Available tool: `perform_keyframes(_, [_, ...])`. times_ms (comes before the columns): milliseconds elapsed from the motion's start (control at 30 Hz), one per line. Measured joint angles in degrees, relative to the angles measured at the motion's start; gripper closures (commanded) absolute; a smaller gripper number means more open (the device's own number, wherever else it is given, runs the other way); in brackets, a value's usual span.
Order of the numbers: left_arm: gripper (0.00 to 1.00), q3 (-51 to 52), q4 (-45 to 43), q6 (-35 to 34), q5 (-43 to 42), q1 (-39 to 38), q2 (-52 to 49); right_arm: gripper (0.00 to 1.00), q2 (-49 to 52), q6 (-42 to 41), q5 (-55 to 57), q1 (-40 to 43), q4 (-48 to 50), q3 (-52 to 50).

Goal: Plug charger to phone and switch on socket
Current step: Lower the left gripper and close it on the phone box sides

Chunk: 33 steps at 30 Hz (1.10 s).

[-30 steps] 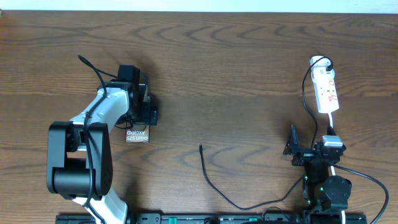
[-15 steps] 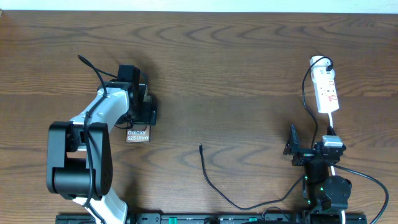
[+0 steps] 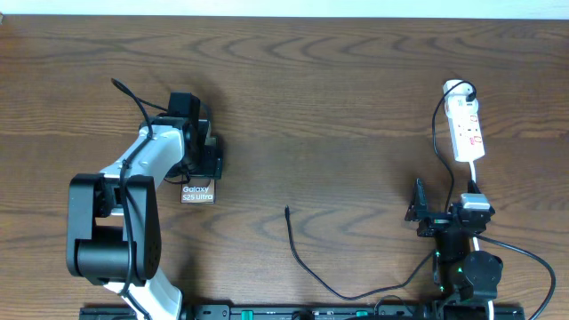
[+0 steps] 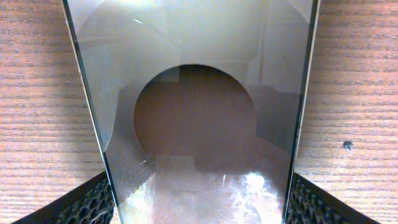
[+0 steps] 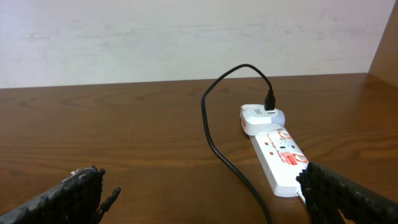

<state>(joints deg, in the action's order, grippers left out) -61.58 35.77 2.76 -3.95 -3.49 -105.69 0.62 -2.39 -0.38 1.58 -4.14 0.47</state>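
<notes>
The phone lies at the left of the table with its white "Galaxy S25 Ultra" print showing. My left gripper is down over its far end. In the left wrist view the glossy phone fills the gap between my fingers, whose pads press against both long edges. The charger cable curves across the table's front middle, and its plug tip lies free. The white socket strip lies at the far right. My right gripper is open and empty in front of it. The strip also shows in the right wrist view.
A black cable plugs into a white adapter at the strip's far end and runs back toward my right arm. A pale wall stands behind the wooden table.
</notes>
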Motion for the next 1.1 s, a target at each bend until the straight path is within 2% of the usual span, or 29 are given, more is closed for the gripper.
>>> perform_keyframes(233, [0.23, 0.0, 0.0, 0.0, 0.0, 0.0, 0.0, 0.01, 0.0, 0.0, 0.0, 0.0, 0.0, 0.0])
perform_keyframes(433, [0.28, 0.0, 0.0, 0.0, 0.0, 0.0, 0.0, 0.01, 0.0, 0.0, 0.0, 0.0, 0.0, 0.0])
perform_keyframes(467, [0.33, 0.0, 0.0, 0.0, 0.0, 0.0, 0.0, 0.01, 0.0, 0.0, 0.0, 0.0, 0.0, 0.0])
perform_keyframes(600, [0.62, 0.0, 0.0, 0.0, 0.0, 0.0, 0.0, 0.01, 0.0, 0.0, 0.0, 0.0, 0.0, 0.0])
perform_keyframes(633, [0.75, 0.0, 0.0, 0.0, 0.0, 0.0, 0.0, 0.01, 0.0, 0.0, 0.0, 0.0, 0.0, 0.0])
perform_keyframes(700, [0.92, 0.0, 0.0, 0.0, 0.0, 0.0, 0.0, 0.01, 0.0, 0.0, 0.0, 0.0, 0.0, 0.0])
perform_keyframes(1100, [0.93, -1.1, 3.1, 0.0, -0.2, 0.0, -0.3, 0.01, 0.0, 0.0, 0.0, 0.0, 0.0, 0.0])
